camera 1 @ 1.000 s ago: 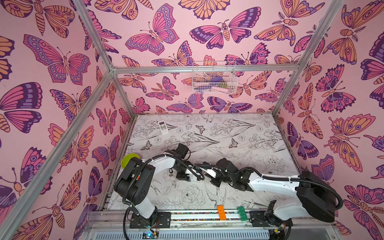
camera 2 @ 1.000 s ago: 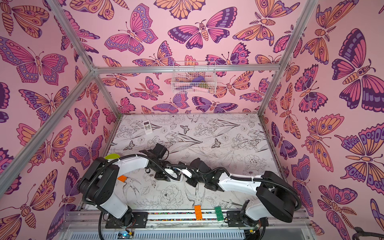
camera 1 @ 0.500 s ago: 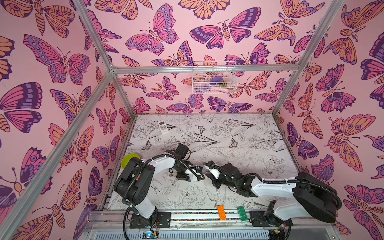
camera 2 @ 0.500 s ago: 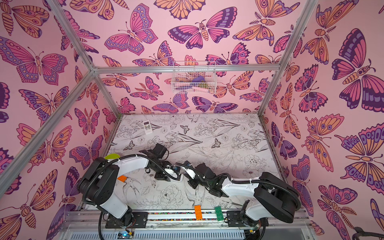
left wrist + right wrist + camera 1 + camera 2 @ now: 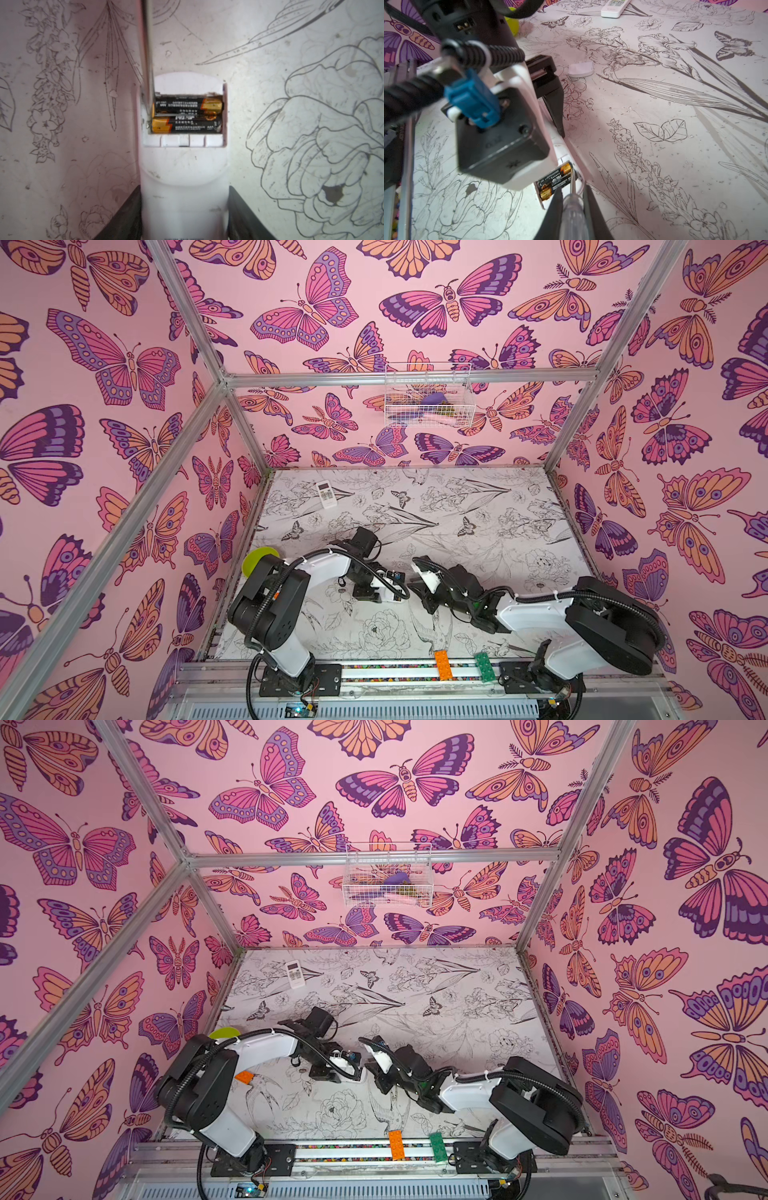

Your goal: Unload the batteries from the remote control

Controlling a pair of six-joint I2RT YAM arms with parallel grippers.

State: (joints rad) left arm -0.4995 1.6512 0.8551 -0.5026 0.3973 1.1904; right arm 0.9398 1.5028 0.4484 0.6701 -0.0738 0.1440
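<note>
Black-and-gold batteries (image 5: pixel 187 114): two slim cells, white print on a black wrap, each with a gold-orange band at one end, the bands at opposite ends. Location: side by side in the open compartment of a white remote (image 5: pixel 184 176) lying on the bench (image 5: pixel 291 124). Left jaws clamp the remote's body from both sides. Right jaws closed on the clear handle of a screwdriver (image 5: pixel 574 214); its metal shaft reaches into the compartment at the cells' end. White cover (image 5: pixel 580 69) lies apart on the bench.
</note>
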